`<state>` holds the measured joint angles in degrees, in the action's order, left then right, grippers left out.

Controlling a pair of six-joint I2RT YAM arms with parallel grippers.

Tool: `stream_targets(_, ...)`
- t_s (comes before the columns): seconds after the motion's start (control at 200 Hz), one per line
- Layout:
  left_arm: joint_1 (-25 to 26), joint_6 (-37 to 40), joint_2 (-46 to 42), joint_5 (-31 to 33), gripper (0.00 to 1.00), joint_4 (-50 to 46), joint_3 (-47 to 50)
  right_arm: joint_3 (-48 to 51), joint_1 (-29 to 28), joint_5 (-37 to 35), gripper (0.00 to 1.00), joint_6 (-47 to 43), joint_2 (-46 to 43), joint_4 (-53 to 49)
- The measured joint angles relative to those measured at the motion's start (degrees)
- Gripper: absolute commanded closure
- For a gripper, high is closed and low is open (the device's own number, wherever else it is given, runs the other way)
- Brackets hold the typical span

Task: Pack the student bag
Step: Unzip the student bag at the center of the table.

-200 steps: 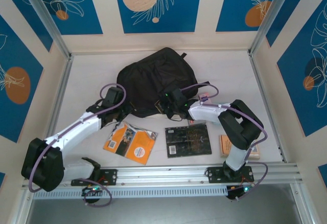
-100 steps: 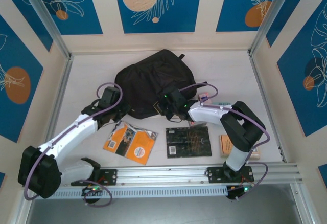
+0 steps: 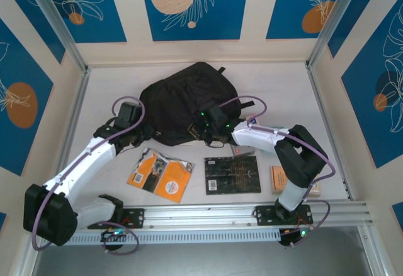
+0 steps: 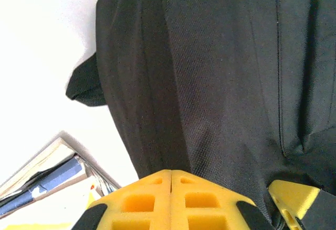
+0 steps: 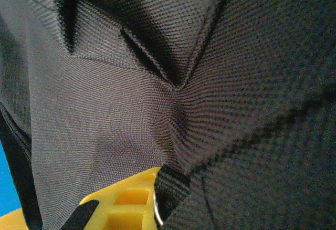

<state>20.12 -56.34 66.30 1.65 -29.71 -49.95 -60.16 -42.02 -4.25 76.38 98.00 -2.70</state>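
Note:
The student bag (image 3: 189, 96), a large black fabric backpack, lies at the back middle of the table. My left gripper (image 3: 145, 135) is at its lower left edge. In the left wrist view the yellow fingertips (image 4: 152, 180) of that gripper (image 4: 171, 173) are pressed together right against the bag's cloth (image 4: 220, 72), with nothing visible between them. My right gripper (image 3: 208, 135) is at the bag's near edge. Up close it (image 5: 161, 180) is shut on a black strap tab (image 5: 173, 188) with a metal ring; folds of the bag (image 5: 105, 114) hide one finger.
Near the front lie an orange book (image 3: 160, 175), a flat black book (image 3: 232, 174) and a tan book (image 3: 278, 179) by the right arm's base. A small pink thing (image 3: 242, 151) sits above the black book. The orange book's pages (image 4: 42, 177) lie near my left fingers.
My left arm has swung left and back, and its fingers have closed fully. The bag has shifted slightly left and nearer. The right gripper has barely moved.

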Motion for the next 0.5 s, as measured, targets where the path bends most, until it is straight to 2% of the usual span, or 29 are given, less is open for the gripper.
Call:
stream_targets(0.205, -2.6, 2.4, 0.3, -1.9, 1.00, -1.7, -2.4, -3.1, 2.0, 2.8, 1.00, -7.5, 0.0, -3.5)
stream_targets(0.5, -3.4, 5.4, 2.8, -2.8, 1.00, -4.4, -6.6, -5.4, 3.2, 5.9, 1.00, -22.2, -0.1, -6.8)
